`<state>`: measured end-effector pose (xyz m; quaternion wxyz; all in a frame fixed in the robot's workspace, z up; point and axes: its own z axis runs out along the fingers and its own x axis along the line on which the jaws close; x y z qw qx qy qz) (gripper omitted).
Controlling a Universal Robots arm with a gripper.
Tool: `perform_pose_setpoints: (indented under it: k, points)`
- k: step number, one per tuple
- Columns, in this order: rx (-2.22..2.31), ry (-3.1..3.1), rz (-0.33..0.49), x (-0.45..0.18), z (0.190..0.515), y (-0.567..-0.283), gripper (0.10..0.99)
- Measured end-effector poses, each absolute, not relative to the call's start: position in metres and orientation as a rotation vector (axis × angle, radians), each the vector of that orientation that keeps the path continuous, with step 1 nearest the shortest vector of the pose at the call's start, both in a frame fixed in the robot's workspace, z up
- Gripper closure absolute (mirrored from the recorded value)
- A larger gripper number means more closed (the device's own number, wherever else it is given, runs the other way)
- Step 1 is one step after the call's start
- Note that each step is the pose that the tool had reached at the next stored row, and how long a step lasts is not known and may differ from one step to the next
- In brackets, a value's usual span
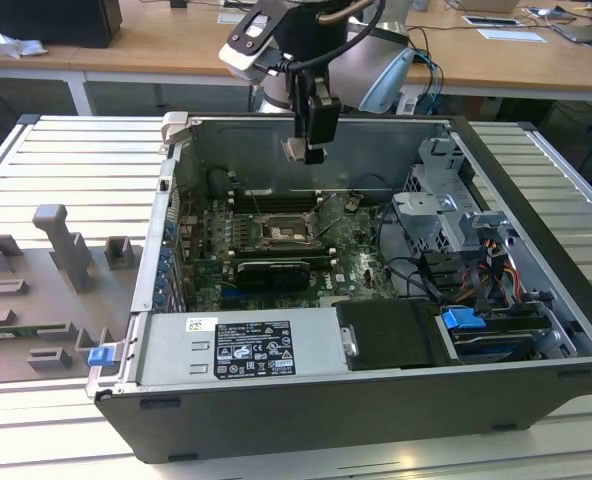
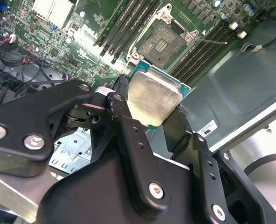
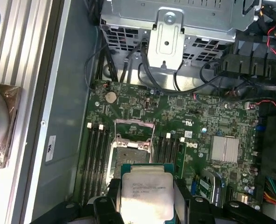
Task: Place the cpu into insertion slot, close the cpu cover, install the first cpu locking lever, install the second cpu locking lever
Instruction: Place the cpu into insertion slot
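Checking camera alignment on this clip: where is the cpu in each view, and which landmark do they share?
Exterior view: the cpu, a small pale piece at the gripper tip, above the open case.
Second wrist view: the cpu clamped between the black fingers, metal top showing.
First wrist view: the cpu between the fingers, nearer the camera than the insertion slot.
Shared landmark: the insertion slot, empty, in all three views.

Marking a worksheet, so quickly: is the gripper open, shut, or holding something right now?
Gripper: closed, fingers clamped on the cpu, which is not yet in the insertion slot.
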<state>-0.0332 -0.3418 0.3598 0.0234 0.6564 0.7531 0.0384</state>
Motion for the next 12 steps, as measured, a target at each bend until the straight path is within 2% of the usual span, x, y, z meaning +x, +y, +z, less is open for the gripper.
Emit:
perform_pose_setpoints:
  k: [12]
  points:
    - [2.104, 2.263, 0.116, -0.033, 0.345, -0.342, 0.545]
